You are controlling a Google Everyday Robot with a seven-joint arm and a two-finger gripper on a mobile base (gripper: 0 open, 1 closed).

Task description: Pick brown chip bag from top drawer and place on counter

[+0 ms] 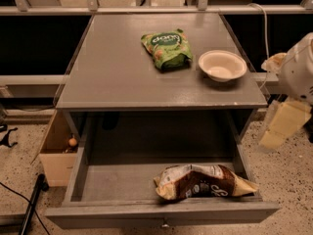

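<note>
Grey-painted wood fills most of what we see: the counter (117, 77), a flat square top, takes up the upper middle of the view. Below it the top drawer (161, 213) is pulled well out towards us, its flat front panel lying along the bottom edge with a small knob (165, 224) at its centre.

At the right edge, beyond the cabinet's side and over the speckled floor (288, 180), we see the robot's pale arm (299, 72). The yellowish gripper (283, 126) hangs beneath it, at about the level of the counter's front edge and well apart from the drawer's contents. It holds nothing that we can make out, and it is wide open.

A tan cardboard box (57, 165) stands on the floor just beside the drawer's left wall.

The brown chip bag (203, 182) lies on its side inside the drawer, in the front right part, close against the front panel, with its cream-yellow ends pointing left and right.

On the counter, a green bag (166, 49) lies right of centre, with a shallow white bowl (222, 65) just beside it, nearer the right edge.
</note>
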